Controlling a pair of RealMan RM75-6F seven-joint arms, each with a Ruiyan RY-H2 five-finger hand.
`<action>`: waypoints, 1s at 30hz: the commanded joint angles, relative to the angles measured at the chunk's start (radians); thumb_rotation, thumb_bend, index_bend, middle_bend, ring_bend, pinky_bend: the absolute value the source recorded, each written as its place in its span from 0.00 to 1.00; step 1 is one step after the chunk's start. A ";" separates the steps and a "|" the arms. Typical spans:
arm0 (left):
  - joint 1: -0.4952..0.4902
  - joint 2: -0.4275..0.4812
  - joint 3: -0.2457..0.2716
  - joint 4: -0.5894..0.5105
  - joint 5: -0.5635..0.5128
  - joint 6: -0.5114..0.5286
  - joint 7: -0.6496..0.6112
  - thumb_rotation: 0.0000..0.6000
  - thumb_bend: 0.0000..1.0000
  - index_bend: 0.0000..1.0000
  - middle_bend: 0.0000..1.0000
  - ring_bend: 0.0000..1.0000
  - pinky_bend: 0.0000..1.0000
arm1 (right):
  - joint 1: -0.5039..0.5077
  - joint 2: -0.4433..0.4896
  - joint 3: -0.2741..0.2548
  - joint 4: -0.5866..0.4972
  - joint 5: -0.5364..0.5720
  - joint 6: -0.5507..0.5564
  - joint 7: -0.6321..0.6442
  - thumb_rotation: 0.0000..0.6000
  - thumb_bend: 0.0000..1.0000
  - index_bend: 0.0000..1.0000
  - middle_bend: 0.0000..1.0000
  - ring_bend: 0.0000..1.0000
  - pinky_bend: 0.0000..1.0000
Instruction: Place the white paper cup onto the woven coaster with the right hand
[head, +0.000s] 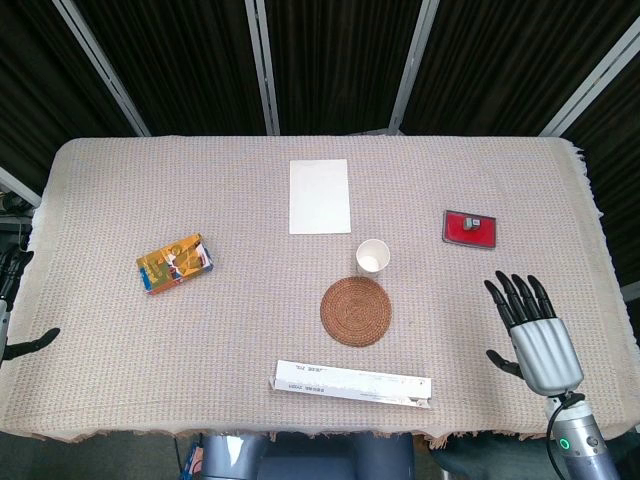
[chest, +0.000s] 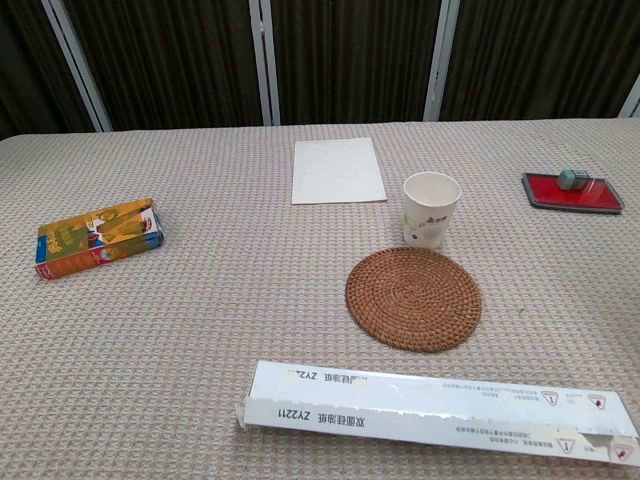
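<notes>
I count one white paper cup (head: 372, 256), one woven coaster (head: 355, 311), one white sheet (head: 320, 196), one long white carton (head: 353, 383), one colourful box (head: 174, 263), one red tray (head: 471, 227) and two hands: right hand (head: 533, 330), left hand (head: 30, 343).

A white paper cup (chest: 431, 208) with a faint green print stands by a brown woven coaster (chest: 413, 298) on a beige waffle-textured tablecloth (head: 180, 180). Nearby: a plain white sheet (head: 320, 196), an orange-yellow box (chest: 99, 237) with blue edging, a red tray (chest: 571, 191) bearing a grey-green block, a long white carton (chest: 430, 409) with black lettering. Black-fingered, silver-backed right hand (head: 530, 335).
</notes>
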 joint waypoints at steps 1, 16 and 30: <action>0.002 -0.002 0.001 -0.001 0.000 0.003 0.003 1.00 0.00 0.00 0.00 0.00 0.00 | 0.000 0.002 0.001 -0.001 0.001 -0.001 0.005 1.00 0.00 0.00 0.00 0.00 0.00; -0.019 -0.005 -0.010 -0.001 -0.042 -0.038 0.007 1.00 0.00 0.00 0.00 0.00 0.00 | 0.184 -0.044 0.081 -0.008 0.126 -0.292 -0.018 1.00 0.00 0.00 0.00 0.00 0.00; -0.050 -0.033 -0.044 0.035 -0.148 -0.083 0.049 1.00 0.00 0.00 0.00 0.00 0.00 | 0.502 -0.257 0.244 0.155 0.421 -0.619 -0.147 1.00 0.00 0.02 0.11 0.08 0.09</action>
